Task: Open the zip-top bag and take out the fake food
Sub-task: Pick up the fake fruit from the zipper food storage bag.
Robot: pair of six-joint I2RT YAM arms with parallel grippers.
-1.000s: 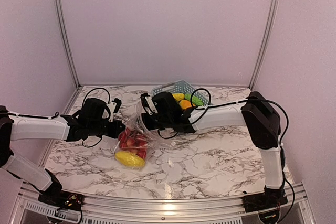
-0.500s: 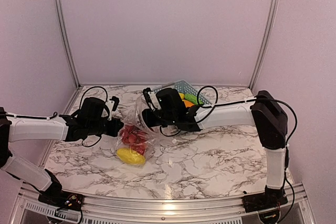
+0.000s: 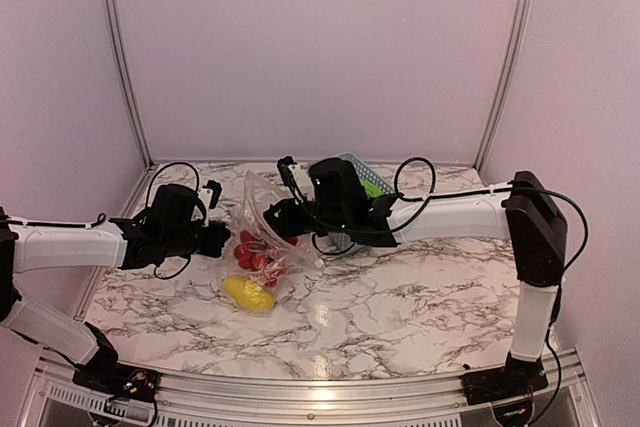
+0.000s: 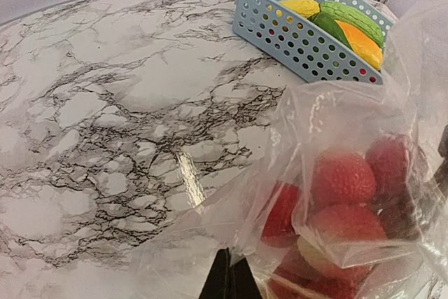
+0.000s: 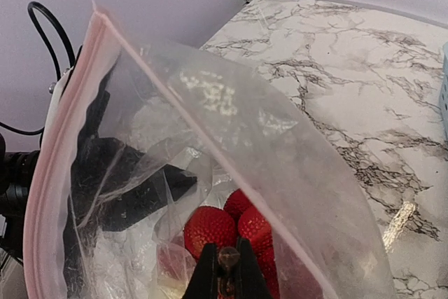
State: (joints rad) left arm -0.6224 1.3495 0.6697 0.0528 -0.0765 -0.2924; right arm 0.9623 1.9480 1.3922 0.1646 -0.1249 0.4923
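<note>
Just left of the blue basket [image 3: 362,171], on its near side, the zip-top bag [image 3: 262,232] hangs between my two arms, its low end resting on the marble table [image 3: 400,297]. The left gripper [image 4: 227,281] is clenched on a fold of film on the bag's far side from the basket. The right gripper [image 5: 225,262] is inside the open mouth, closed on a piece of the fake food. In the right wrist view the pink zip strip [image 5: 63,124] splits into two diverging lines, so I judge the mouth open. The fake food is all inside: red strawberries [image 3: 255,250] bunched mid-bag, and a yellow piece [image 3: 247,292] at the end farthest from the basket.

My worries are these. The film is slick and thin, so a harder pull could slip it from the left pinch or tear it. With both grippers occupied, freeing the left one may let the mouth collapse. Tipping the bag instead could send pieces rolling away from the basket.
</note>
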